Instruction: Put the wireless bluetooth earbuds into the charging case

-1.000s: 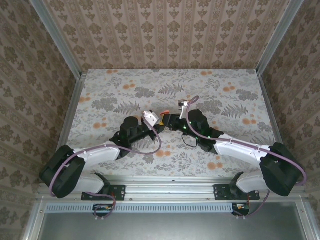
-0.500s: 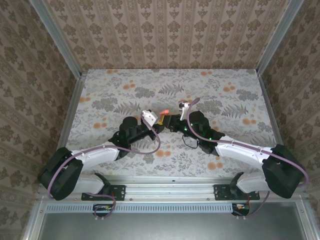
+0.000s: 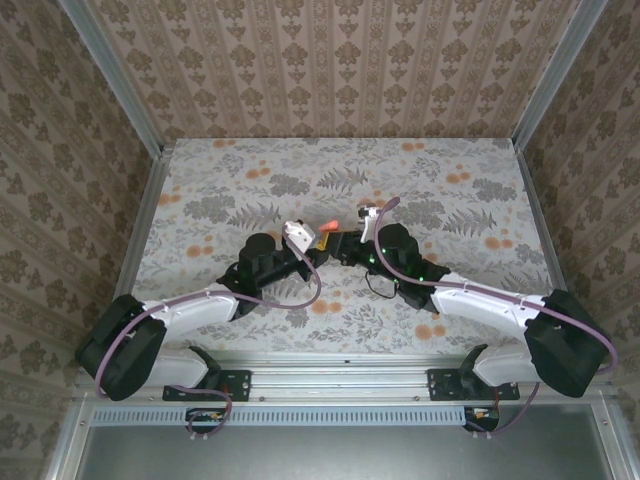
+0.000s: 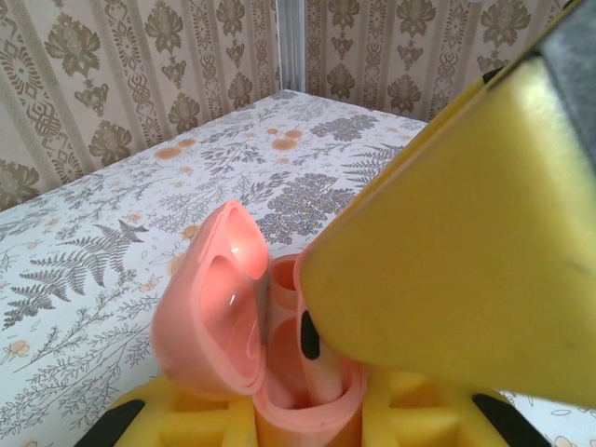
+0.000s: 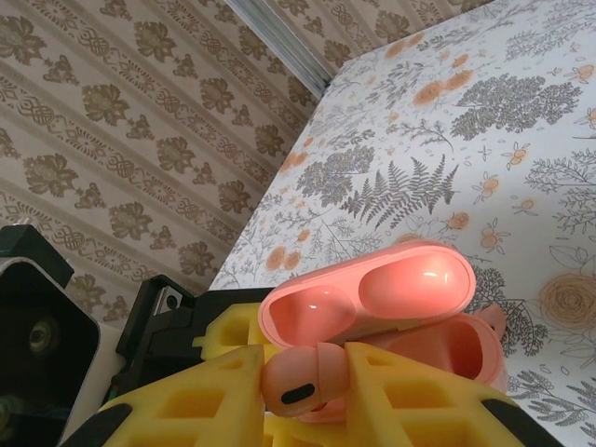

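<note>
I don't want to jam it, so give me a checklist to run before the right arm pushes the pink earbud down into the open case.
1. Lid open: ok.
2. Left gripper, jaws shut on the case: ok.
3. Right gripper, jaws holding the earbud: ok.
4. Earbud at the case mouth: ok.
5. Earbud aligned for insertion: cannot tell, the right jaws hide the inside of the case.
</note>
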{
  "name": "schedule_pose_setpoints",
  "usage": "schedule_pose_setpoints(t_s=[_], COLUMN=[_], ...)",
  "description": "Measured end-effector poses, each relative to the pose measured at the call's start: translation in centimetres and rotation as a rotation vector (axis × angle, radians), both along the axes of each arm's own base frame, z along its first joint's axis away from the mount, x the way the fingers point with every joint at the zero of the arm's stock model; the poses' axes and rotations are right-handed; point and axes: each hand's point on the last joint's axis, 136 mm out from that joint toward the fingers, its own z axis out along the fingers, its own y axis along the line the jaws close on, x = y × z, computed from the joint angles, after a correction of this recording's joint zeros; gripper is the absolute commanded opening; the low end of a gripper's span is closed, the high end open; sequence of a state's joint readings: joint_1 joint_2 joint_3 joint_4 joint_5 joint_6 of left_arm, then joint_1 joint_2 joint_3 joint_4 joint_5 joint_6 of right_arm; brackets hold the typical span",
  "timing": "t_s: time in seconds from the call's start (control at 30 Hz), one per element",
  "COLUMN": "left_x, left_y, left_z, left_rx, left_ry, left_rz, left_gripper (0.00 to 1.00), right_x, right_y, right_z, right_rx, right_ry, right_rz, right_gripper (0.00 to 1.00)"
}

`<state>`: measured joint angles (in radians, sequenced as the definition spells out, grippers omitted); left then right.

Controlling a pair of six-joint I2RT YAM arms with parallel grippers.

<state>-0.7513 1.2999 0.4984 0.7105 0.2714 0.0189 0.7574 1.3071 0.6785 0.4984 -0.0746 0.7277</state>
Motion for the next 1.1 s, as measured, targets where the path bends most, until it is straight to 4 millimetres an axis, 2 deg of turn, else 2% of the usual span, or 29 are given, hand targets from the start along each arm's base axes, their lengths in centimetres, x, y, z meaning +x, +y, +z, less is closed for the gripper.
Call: schedule_pose_setpoints(t_s=[0.37,1.1], left_x=[-0.5,-1.1], left_y=[-0.1,-0.2], left_z=[0.6,0.5], left_rx=[-0.010,-0.002], left_ry=[-0.005,0.000], left_rz=[-0.026,-0.056], left_gripper=[0.16,0.16], right_x=[-0.4,-0.8], right_y=[-0.4,-0.6], right_z=[0.5,0.3], right_rx=[-0.010,-0.036], right_ry=[-0.020,-0.018], right_rz=[0.005,0.013], right_gripper=[0.29,0.32])
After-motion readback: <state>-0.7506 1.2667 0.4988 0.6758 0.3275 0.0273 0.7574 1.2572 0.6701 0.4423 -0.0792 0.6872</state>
